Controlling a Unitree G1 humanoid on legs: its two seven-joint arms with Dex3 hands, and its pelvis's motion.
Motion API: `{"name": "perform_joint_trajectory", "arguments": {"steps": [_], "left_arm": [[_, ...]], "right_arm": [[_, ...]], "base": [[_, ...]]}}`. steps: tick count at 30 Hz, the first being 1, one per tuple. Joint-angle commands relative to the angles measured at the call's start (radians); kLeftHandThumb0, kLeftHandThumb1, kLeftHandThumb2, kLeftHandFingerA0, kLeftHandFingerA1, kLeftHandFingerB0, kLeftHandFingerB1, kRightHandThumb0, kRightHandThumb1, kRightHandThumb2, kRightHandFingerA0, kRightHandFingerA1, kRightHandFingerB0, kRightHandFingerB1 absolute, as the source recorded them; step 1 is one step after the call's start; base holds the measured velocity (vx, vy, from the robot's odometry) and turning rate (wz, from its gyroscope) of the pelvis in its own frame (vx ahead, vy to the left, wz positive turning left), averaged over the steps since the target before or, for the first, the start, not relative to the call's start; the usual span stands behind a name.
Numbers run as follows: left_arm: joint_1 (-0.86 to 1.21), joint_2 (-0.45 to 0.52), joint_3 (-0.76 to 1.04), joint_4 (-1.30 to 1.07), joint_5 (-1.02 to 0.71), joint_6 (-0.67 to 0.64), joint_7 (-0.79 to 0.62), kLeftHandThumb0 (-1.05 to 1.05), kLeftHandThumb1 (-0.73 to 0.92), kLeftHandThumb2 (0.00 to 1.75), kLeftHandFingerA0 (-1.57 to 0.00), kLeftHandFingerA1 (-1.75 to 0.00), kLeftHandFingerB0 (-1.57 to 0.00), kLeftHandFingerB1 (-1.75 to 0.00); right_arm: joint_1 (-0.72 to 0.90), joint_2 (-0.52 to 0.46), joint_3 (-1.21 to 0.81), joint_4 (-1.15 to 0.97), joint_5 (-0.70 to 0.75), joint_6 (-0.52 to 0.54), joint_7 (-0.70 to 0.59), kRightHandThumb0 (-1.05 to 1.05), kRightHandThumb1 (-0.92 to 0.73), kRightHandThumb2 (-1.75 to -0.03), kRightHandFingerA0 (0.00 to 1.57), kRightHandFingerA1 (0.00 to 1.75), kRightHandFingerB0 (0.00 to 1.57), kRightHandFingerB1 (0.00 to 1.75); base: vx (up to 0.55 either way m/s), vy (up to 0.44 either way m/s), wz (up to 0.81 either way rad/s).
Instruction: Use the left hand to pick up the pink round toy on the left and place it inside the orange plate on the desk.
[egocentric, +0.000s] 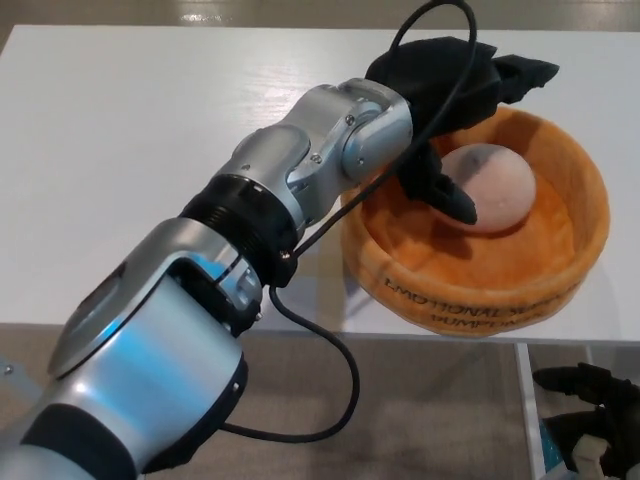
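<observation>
1. The pink round toy (490, 186) lies inside the orange plate (585, 235), on its soft floor toward the far wall, no fingers wrapped around it.
2. The orange plate is a plush, round dish with a raised rim; black lettering runs along its near outer wall, too blurred to read fully.
3. The left hand (452, 95) hangs over the plate's far-left rim with its fingers spread apart and holding nothing. One finger (448, 192) points down into the plate just beside the toy's left side; whether it touches the toy cannot be told. The other fingers stretch over the far rim, above and behind the toy.
4. The left arm (300, 165), silver with black joints, reaches to the plate from the picture's lower left, and a black cable (330, 340) loops along it.
5. The plate sits on the white desk (130, 130), close to its near edge.
6. The right hand (590, 415) shows below the plate, off the desk at the lower right corner; its fingers are only partly seen, so their state cannot be told.
</observation>
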Motion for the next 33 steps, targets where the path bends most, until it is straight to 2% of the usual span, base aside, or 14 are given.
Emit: {"name": "perform_joint_trajectory", "arguments": {"steps": [1,6,7,10,11,17,18,20,23,25,26,27,28,33], "left_arm": [[0.008,0.016,0.017,-0.032,-0.011,0.030,-0.070,-1.02,0.51,0.68,0.00,0.00,0.00,0.00],[-0.008,0.059,0.052,-0.109,-0.026,0.006,-0.081,-1.03,0.51,0.70,0.00,0.00,0.00,0.00],[0.004,0.076,0.079,-0.150,-0.049,-0.034,-0.060,-0.64,0.38,0.80,0.00,0.00,0.00,-0.07],[0.034,0.111,0.133,-0.239,-0.092,-0.115,-0.023,-0.55,0.38,0.73,0.00,0.00,0.00,-0.09],[0.057,0.133,0.165,-0.303,-0.119,-0.154,-0.017,-0.04,0.40,0.69,0.00,0.00,0.00,-0.22],[0.143,0.197,0.268,-0.570,-0.187,-0.220,-0.034,-0.03,0.50,0.75,0.00,-0.03,-0.03,-0.33],[0.171,0.215,0.290,-0.650,-0.215,-0.222,-0.057,0.02,0.61,0.57,-0.01,-0.26,-0.23,-0.35],[0.192,0.228,0.306,-0.708,-0.235,-0.223,-0.074,0.02,0.61,0.57,-0.01,-0.26,-0.23,-0.35],[0.324,0.298,0.375,-1.008,-0.349,-0.199,-0.150,0.14,0.59,0.78,-0.14,-0.32,-0.45,-0.37],[0.382,0.321,0.404,-1.118,-0.405,-0.175,-0.178,0.14,0.59,0.78,-0.14,-0.32,-0.45,-0.37],[0.404,0.333,0.415,-1.154,-0.435,-0.171,-0.189,0.15,0.45,1.00,-0.06,-0.49,-0.31,-0.54],[0.422,0.342,0.424,-1.181,-0.461,-0.167,-0.199,0.15,0.45,1.00,-0.06,-0.49,-0.31,-0.54],[0.467,0.370,0.449,-1.219,-0.510,-0.172,-0.213,0.16,0.58,0.80,-0.15,-0.37,-0.47,-0.36],[0.682,0.501,0.583,-1.367,-0.762,-0.126,-0.312,0.10,0.58,0.78,-0.14,-0.40,-0.49,-0.37]], "right_arm": [[0.003,-0.010,0.003,0.006,-0.001,0.000,-0.003,-0.11,-0.65,-0.58,0.70,0.64,0.65,0.51],[0.005,-0.010,0.008,0.005,-0.005,0.004,-0.006,-0.09,-0.65,-0.58,0.68,0.63,0.65,0.51],[0.005,-0.010,0.009,0.006,-0.006,0.004,-0.008,-0.10,-0.65,-0.58,0.70,0.65,0.65,0.51],[0.004,-0.010,0.010,0.006,-0.007,0.002,-0.011,-0.10,-0.65,-0.58,0.70,0.65,0.65,0.51],[0.005,-0.011,0.009,0.006,-0.005,-0.002,-0.011,-0.08,-0.64,-0.58,0.69,0.65,0.66,0.52],[0.006,-0.017,0.005,0.009,0.005,-0.006,0.002,-0.08,-0.65,-0.58,0.68,0.64,0.64,0.52],[0.005,-0.018,0.005,0.010,0.005,0.003,0.006,-0.11,-0.66,-0.59,0.67,0.62,0.63,0.50],[0.003,-0.018,0.004,0.011,0.006,0.009,0.009,-0.11,-0.66,-0.59,0.67,0.62,0.63,0.50],[0.006,-0.015,0.004,0.011,0.007,0.018,0.007,-0.11,-0.66,-0.59,0.70,0.65,0.63,0.50],[0.006,-0.014,0.004,0.012,0.008,0.026,0.008,-0.11,-0.66,-0.59,0.70,0.65,0.63,0.50],[0.005,-0.013,0.004,0.012,0.008,0.029,0.009,-0.11,-0.66,-0.59,0.71,0.67,0.63,0.50],[0.004,-0.013,0.004,0.013,0.008,0.031,0.010,-0.11,-0.66,-0.59,0.71,0.67,0.63,0.50],[0.007,-0.012,0.004,0.012,0.008,0.027,0.009,-0.09,-0.65,-0.58,0.67,0.62,0.64,0.50],[0.012,-0.015,0.006,0.011,0.005,0.018,0.009,-0.09,-0.65,-0.58,0.65,0.60,0.63,0.50]], "base": [[0.00,0.000,0.00],[0.00,0.000,0.00],[0.00,0.000,0.00],[0.00,0.000,0.00],[0.00,0.000,0.00],[0.00,0.000,0.00],[0.00,0.000,0.00],[0.00,0.000,0.00],[0.00,0.000,0.00],[0.00,0.000,0.00],[0.00,0.000,0.00],[0.00,0.000,0.00],[0.00,0.000,0.00],[0.00,0.000,0.00]]}}
